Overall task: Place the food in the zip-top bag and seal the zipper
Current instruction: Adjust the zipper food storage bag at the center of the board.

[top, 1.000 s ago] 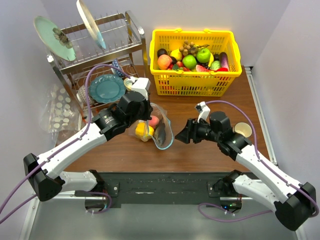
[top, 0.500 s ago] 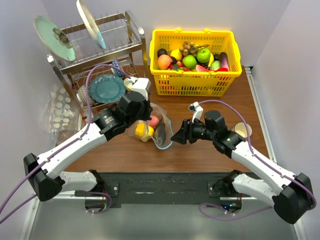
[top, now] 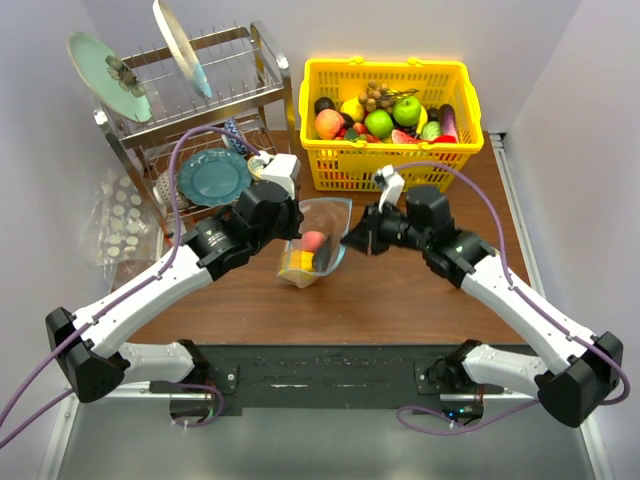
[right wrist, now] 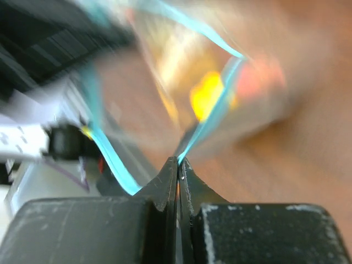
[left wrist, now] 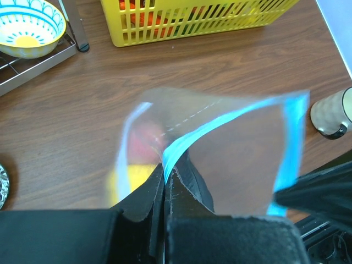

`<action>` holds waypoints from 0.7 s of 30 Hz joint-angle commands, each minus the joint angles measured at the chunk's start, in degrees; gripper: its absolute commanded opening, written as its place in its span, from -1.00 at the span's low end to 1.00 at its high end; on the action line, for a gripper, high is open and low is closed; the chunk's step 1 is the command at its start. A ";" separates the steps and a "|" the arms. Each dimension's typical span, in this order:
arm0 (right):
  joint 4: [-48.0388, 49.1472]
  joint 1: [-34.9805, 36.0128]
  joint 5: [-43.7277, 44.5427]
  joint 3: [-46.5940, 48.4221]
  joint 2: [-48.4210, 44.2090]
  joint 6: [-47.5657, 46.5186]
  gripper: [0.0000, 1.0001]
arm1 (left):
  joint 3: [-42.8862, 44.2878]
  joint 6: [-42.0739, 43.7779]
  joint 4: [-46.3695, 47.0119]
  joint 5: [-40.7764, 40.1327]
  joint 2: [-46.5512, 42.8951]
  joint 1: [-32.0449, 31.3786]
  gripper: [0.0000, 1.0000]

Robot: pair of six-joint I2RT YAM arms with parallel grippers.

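Observation:
The clear zip-top bag (top: 318, 238) hangs between both arms above the table, its mouth stretched wide. Its teal-blue zipper (left wrist: 220, 122) runs along the rim. My left gripper (top: 293, 236) is shut on the bag's left rim; in the left wrist view the strip enters the closed jaws of that gripper (left wrist: 165, 168). My right gripper (top: 347, 241) is shut on the right rim, where the zipper (right wrist: 212, 118) meets the fingertips of the right gripper (right wrist: 178, 161). Inside the bag sit a yellow food piece (top: 294, 262) and a pink peach (top: 313, 240). More food (top: 385, 118) fills the basket.
A yellow basket (top: 385, 165) stands at the back centre. A metal dish rack (top: 160, 130) with plates and a teal dish is at the back left. A mug stands right of the bag. Dotted crinkled plastic (top: 120, 225) lies at the far left.
My right gripper moved left to the bag's right rim and closed on it. The bag has been lifted and its mouth pulled wide. The left gripper kept its hold.

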 commanded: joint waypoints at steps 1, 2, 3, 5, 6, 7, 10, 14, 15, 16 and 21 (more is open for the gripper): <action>-5.12 0.16 5.28 14.93 0.03 -3.95 -1.00 | 1.49 0.87 0.45 0.15 -2.25 0.18 -1.00; -5.40 0.16 5.37 16.35 0.56 -3.95 -1.00 | 0.87 0.26 0.53 1.03 -2.34 0.18 -1.00; -5.40 0.16 5.54 17.41 0.74 -3.95 -1.00 | 0.08 -0.01 0.71 1.82 -2.60 0.18 -1.00; -3.91 0.16 6.42 17.78 1.09 -3.43 -1.00 | -1.93 -0.45 1.68 3.84 -2.96 0.18 -1.00; -3.38 0.16 6.51 17.34 1.79 -2.99 -1.00 | -2.12 -0.45 1.50 4.98 -2.96 0.09 -1.00; -3.46 0.16 6.60 16.29 2.32 -2.20 -1.00 | -1.60 -0.45 0.37 4.90 -2.96 0.18 -1.00; -4.52 0.07 5.46 14.10 4.52 -1.41 -1.00 | 0.85 0.95 -2.61 2.71 -3.74 0.18 -1.00; -1.81 0.15 3.54 8.56 3.73 2.02 -1.00 | 2.01 3.94 -4.38 2.35 -4.71 0.18 -1.00; -0.14 0.16 2.83 7.50 3.56 3.50 -0.84 | 1.92 4.03 -4.74 2.53 -4.71 0.18 -1.00; 0.66 0.16 2.21 5.84 3.38 4.39 -0.58 | 1.31 4.12 -5.35 2.62 -4.80 0.18 -1.00; -2.74 0.16 3.33 6.70 3.03 5.11 0.40 | -0.01 5.88 -7.19 0.17 -5.59 0.27 -1.00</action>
